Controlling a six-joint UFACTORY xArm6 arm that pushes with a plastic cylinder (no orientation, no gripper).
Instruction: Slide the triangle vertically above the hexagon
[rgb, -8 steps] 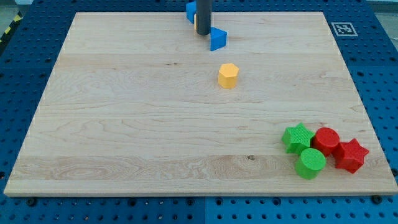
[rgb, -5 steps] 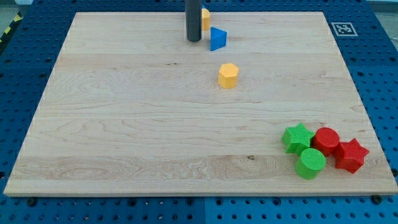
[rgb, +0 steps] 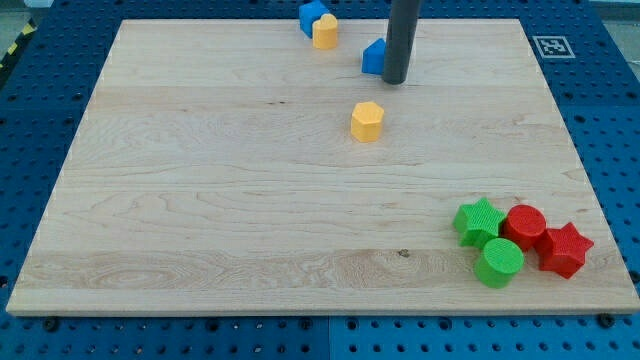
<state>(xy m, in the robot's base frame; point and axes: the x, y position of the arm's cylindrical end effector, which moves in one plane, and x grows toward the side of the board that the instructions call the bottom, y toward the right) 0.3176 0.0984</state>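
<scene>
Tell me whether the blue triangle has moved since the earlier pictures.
Yes. The blue triangle has slid toward the view's right: it was up-left of the fixed yellow hexagon, and now sits almost straight above it, my tip at its right.

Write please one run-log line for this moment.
my tip: touching blue triangle on its right | yellow hexagon: below triangle, apart | goal: nearly aligned

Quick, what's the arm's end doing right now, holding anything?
No hand, only a rod: my tip holds nothing and sits against the blue triangle's right side.
</scene>
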